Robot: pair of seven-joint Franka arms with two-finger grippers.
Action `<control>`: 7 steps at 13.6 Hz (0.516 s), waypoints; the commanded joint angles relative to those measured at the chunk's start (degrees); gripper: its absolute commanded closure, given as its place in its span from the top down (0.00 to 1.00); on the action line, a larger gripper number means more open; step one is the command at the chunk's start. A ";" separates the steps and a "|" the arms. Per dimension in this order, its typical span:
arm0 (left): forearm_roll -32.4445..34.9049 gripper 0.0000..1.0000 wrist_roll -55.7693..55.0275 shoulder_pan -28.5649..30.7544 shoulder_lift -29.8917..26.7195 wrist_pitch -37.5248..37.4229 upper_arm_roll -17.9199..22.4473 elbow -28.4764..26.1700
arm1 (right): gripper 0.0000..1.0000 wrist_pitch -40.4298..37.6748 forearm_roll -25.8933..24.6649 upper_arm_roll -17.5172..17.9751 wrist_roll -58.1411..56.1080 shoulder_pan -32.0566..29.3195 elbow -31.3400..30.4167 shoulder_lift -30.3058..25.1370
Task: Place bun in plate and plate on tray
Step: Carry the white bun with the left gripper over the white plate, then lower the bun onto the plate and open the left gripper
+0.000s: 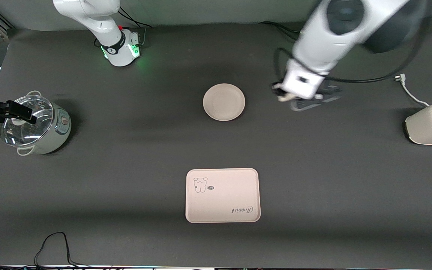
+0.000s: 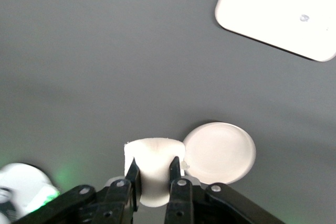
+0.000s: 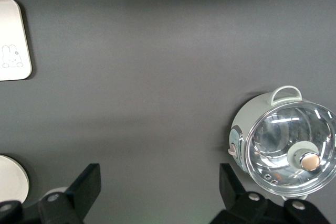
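The tray (image 1: 222, 195) lies at six o'clock from the plate (image 1: 224, 102), nearer the front camera, bare and waiting as the last stop. The plate sits mid-table, empty, so the bun has to land there first. At the plate's three o'clock, the left gripper (image 1: 284, 96) hangs over bare tabletop, pinched tight on the bun (image 2: 154, 170), lifted clear, it seems, for the carry across. The right gripper (image 3: 160, 192) waits spread wide over the pot (image 1: 36, 123), out of the way.
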 commanded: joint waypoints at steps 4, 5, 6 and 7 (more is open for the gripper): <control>3.60 0.23 -15.92 -14.99 7.41 20.83 0.51 -11.65 | 1.00 -0.31 0.39 -0.52 -1.14 0.45 -0.04 -0.39; 3.69 0.23 -16.46 -16.14 7.77 25.93 0.51 -15.51 | 1.00 -0.31 0.39 -0.44 -1.06 0.45 -0.04 -0.39; 3.69 0.23 -16.82 -17.54 8.21 31.29 0.60 -19.55 | 1.00 -0.31 0.39 -0.44 -1.05 0.53 -0.04 -0.39; 3.69 0.23 -17.26 -17.99 8.65 36.65 0.60 -23.42 | 1.00 -0.31 0.48 -0.44 -1.14 0.45 -0.04 -0.39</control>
